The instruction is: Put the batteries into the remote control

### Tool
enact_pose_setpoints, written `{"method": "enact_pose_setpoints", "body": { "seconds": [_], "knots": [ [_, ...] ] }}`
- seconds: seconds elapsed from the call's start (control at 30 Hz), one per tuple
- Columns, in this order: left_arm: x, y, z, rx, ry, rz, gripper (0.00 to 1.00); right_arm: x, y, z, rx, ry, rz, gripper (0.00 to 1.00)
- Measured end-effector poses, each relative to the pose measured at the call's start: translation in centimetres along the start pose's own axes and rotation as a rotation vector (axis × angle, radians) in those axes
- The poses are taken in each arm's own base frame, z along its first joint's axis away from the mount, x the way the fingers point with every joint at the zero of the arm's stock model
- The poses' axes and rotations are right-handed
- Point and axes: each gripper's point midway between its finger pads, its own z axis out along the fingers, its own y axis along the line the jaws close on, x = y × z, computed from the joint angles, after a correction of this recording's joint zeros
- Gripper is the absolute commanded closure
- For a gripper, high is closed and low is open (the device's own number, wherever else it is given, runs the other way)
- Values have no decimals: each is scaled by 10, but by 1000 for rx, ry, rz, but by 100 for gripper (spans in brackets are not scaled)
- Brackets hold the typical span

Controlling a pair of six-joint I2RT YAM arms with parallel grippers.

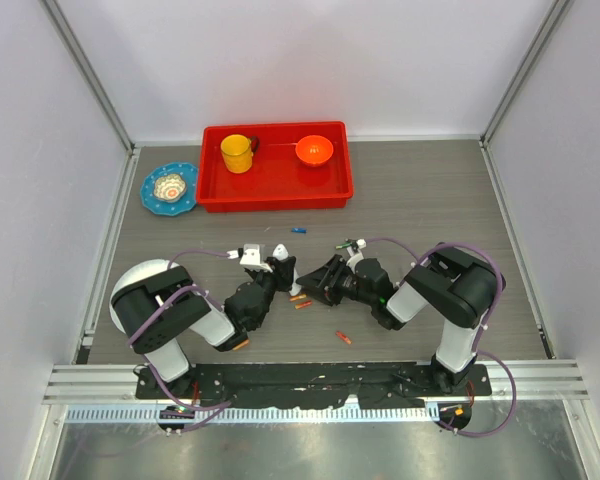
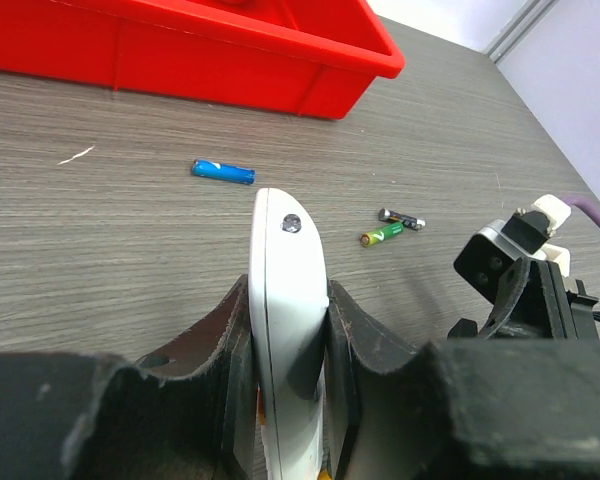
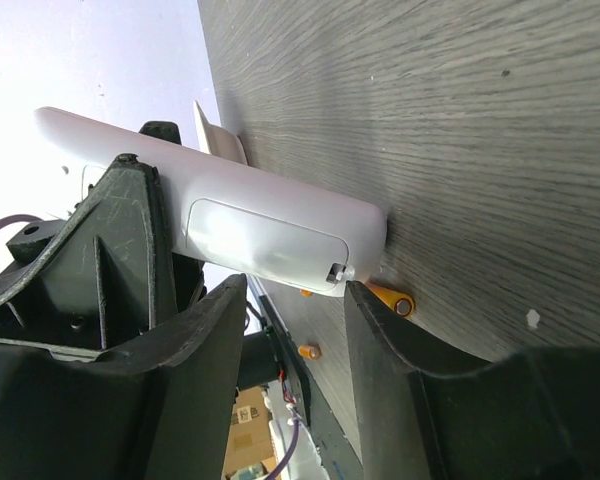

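Top external: left gripper (image 1: 277,268) is clamped on the remote control (image 1: 278,250), whose white end pokes out past the fingertips. Right gripper (image 1: 326,280) faces it, just beside it, tips nearly meeting. Can't tell its jaw state from up here. Two orange batteries (image 1: 300,300) lie on the worktop (image 1: 430,200) under the gap between the grippers, on the base side. Red battery (image 1: 344,337) sits further toward the bases, behind the right gripper. Blue battery (image 1: 298,230) is beyond both grippers, between them and the red tray (image 1: 275,203). The tray holds a yellow cup (image 1: 237,153) and an orange bowl (image 1: 314,150). Blue plate (image 1: 170,188) is off the tray's left end, well apart from the left gripper.

Left wrist: the remote control (image 2: 280,240) is edge-on, squeezed between both fingers (image 2: 210,340), with a small dark dot near its tip. Blue battery (image 2: 223,172) lies ahead of the gripper, slightly left. Green battery (image 2: 382,235) and a dark battery (image 2: 400,218) lie ahead and to the right, ends close together. Part of the right arm's black hardware shows at the right edge.

Right wrist: right gripper (image 3: 295,300) is open, fingers spread. The remote control (image 3: 230,215) runs across just past its fingertips, not pinched by them, and is held at the left by the left gripper (image 3: 110,250). A panel outline with a small latch faces the camera. The remote's rounded end is close to the worktop; can't tell if it touches. One orange battery (image 3: 392,298) is just beyond the right-hand fingertip, and another shows in the gap between the fingers.
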Motion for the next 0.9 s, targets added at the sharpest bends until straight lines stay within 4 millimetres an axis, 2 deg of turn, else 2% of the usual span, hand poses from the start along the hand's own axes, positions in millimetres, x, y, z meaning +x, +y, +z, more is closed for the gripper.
{"method": "enact_pose_setpoints", "body": {
  "seconds": [0.57, 0.9],
  "knots": [
    [2, -3, -1, 5, 2, 1, 100, 0, -9, 2, 20, -1, 6, 60],
    [1, -3, 0, -1, -2, 4, 100, -1, -6, 4, 12, -3, 7, 64]
  ]
}}
